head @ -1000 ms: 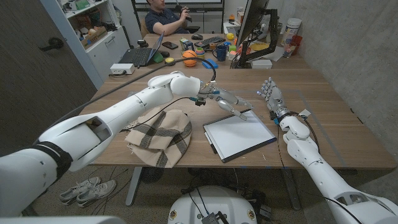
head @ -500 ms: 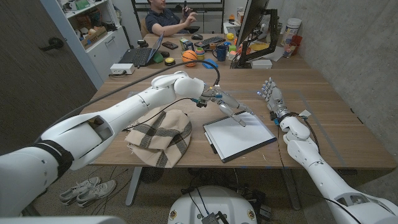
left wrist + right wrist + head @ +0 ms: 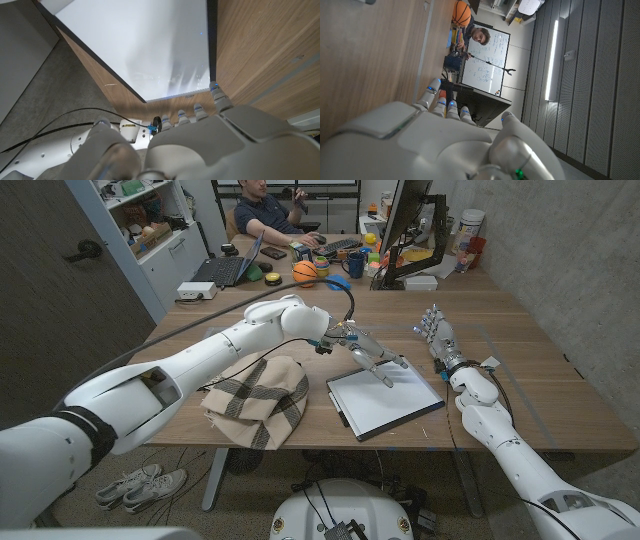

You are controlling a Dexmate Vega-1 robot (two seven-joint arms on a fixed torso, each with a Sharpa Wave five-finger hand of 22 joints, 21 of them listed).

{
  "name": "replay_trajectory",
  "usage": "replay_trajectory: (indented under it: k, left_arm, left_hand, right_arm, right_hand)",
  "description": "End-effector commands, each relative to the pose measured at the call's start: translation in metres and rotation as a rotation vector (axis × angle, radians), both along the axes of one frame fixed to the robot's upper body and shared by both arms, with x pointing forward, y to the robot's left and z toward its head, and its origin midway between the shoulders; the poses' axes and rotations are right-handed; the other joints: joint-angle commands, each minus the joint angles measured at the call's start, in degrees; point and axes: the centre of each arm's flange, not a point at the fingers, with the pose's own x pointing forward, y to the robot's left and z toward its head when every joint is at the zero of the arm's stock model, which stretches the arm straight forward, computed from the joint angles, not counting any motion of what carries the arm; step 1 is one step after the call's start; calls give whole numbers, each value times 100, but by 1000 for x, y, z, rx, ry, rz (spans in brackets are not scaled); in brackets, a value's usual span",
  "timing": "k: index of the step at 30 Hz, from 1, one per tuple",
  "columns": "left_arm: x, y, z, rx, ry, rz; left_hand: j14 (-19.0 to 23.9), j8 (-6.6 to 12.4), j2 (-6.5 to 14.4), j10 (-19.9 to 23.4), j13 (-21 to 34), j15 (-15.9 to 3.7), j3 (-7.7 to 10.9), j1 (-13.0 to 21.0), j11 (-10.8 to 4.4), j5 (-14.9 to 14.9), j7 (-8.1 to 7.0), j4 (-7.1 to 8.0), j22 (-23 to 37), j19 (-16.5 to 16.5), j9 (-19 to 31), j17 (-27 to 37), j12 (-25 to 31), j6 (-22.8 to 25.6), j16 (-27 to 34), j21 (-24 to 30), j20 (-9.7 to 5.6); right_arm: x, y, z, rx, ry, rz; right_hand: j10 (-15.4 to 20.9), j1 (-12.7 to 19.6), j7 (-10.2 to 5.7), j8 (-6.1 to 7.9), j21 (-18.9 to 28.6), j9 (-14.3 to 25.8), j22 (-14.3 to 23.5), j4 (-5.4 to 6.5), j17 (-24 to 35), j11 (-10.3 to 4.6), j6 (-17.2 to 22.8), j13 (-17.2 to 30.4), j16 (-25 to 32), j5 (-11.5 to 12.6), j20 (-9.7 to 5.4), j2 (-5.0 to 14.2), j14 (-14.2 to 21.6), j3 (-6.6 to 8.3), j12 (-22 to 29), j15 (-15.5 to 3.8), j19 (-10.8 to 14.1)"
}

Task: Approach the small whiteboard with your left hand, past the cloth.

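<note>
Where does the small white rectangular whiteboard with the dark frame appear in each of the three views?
Head view: the small white rectangular whiteboard with the dark frame lies at the picture's centre, right of the plaid cloth, under the left hand.
Left wrist view: its white surface spans the upper middle, beyond the left hand's fingertips.
Right wrist view: not in it.
Shared landmark: the wooden table, also at.

Left arm: stretched across from the near left, reaching far toward the middle.
Left hand (image 3: 372, 352): held out past the wrist, fingers spread and angled downward, holding nothing.
Right hand (image 3: 436, 332): level, fingers pointing forward, empty.
</note>
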Motion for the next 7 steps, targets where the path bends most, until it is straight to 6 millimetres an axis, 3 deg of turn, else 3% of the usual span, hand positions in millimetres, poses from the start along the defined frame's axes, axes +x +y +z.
replay_trajectory:
  k: [1,7]
  left_arm:
    - [0,2,-1,0,-1,10]
    - [1,2,-1,-1,3,11]
  left_hand:
    - [-3,-2,8,-312,5,-61,8,84,-28,35,-26,-25,3,31,31,24,35,-238,41,18,21]
    - [3,4,22,-305,6,-85,8,117,-33,44,-26,-41,3,44,34,23,37,-240,43,20,21]
  right_arm:
    - [-1,2,-1,-9,5,1]
    - [0,3,0,-12,6,3]
  right_hand:
    - [8,-25,-9,23,-33,21,22,13,26,-34,38,12,-32,42,25,-30,-338,-28,17,23,-701]
    - [8,-27,-8,23,-45,21,22,13,26,-31,40,12,-41,43,26,-29,-343,-33,15,21,-697]
